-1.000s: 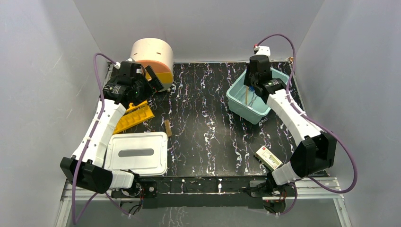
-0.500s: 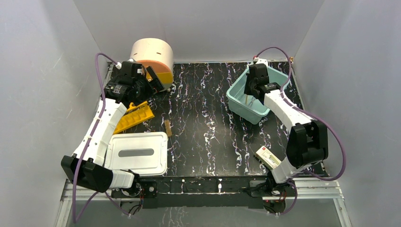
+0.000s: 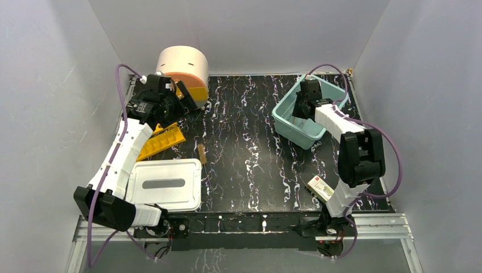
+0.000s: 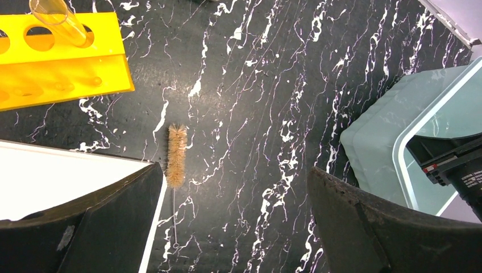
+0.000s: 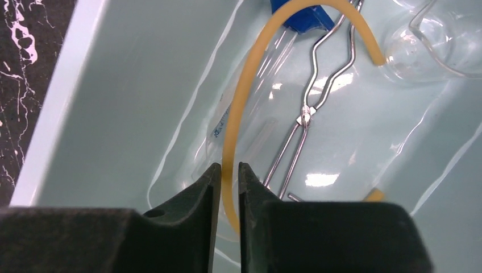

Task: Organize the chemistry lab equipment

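The right gripper (image 5: 229,170) reaches into the pale teal translucent plastic bin (image 5: 113,114), which sits at about 2 o'clock on the black white-veined table (image 4: 256,85). Its matte black fingers are slightly apart above the smooth amber rubber hose (image 5: 244,96). The hose arcs over a bent wire metal clamp (image 5: 318,85) towards the tiny clear glass flask (image 5: 426,51), which lies at 2 o'clock in the wrist view. A blue-tipped piece (image 5: 298,14) lies at 12 o'clock.

The left gripper (image 4: 236,227) hangs with its fingers wide apart above the table. Below it a tan bristly brush (image 4: 177,154) lies just beside a flat white lid (image 4: 57,176). The glossy orange-yellow holed rack (image 4: 57,62) is at 10 o'clock.
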### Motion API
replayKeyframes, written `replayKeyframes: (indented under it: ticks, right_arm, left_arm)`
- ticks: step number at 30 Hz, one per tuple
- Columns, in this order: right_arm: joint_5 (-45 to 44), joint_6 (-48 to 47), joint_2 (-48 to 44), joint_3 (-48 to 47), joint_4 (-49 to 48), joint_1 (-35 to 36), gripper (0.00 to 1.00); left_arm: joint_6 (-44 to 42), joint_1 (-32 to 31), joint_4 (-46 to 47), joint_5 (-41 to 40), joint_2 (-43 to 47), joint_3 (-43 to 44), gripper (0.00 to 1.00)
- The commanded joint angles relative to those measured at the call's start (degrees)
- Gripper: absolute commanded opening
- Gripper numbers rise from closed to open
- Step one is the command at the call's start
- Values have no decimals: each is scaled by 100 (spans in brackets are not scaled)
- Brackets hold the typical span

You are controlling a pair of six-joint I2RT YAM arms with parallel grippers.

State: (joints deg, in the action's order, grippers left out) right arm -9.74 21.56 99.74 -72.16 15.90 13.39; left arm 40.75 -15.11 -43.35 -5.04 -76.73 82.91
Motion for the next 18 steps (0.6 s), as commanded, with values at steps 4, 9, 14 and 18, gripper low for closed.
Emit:
replayKeyframes:
  ticks: [4,9,14,18]
  right_arm:
    - [-26,199,-404,-450,-125,-4,37]
    - [-204,49,-936,-614,244,-3,51]
    - [246,-51,-1439,-750,422,100,55]
    - [-126,-151,-1592,-975,623,869,57]
  left_arm:
    - [-232,27,-121,230,12,-123,98]
    - [-354,27,-13,376,95,-208,98]
    - [-341,27,-2,164,137,-182,98]
    - [-302,26,-57,-206,214,-88,98]
